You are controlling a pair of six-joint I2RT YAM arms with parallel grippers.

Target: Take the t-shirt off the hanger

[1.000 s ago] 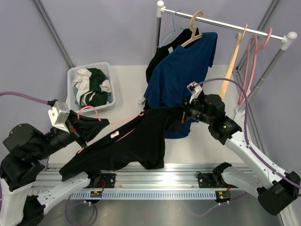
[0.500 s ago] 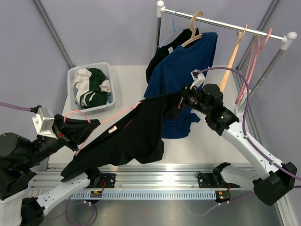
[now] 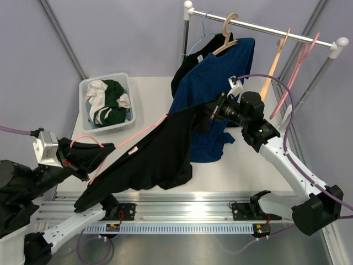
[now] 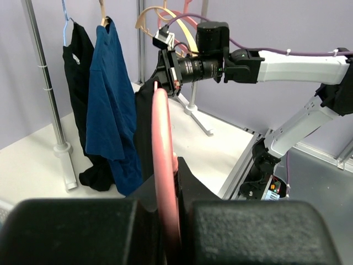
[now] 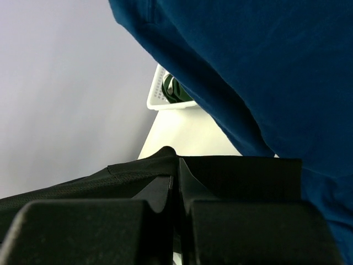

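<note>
A black t-shirt (image 3: 160,157) hangs stretched in the air between my two grippers, over a pink hanger (image 3: 144,130) that runs inside it. My left gripper (image 3: 74,156) at the left is shut on the pink hanger (image 4: 162,149), whose bar passes between its fingers (image 4: 177,165). My right gripper (image 3: 213,113), in front of the rack, is shut on an edge of the black t-shirt (image 5: 110,182), with the cloth pinched at its fingertips (image 5: 177,171). The left wrist view looks along the hanger toward the right gripper (image 4: 161,72). Much of the hanger is hidden under the shirt.
A clothes rack (image 3: 276,30) at the back carries a blue t-shirt (image 3: 212,83) on a wooden hanger, a black garment (image 3: 190,63) and empty pink and wooden hangers (image 3: 295,66). A white basket (image 3: 88,88) of clothes stands at the back left. A metal rail (image 3: 182,212) runs along the near edge.
My left gripper has pulled the hanger left and toward the near edge. My right gripper has lifted its shirt edge toward the rack. The t-shirt is drawn out longer between them.
</note>
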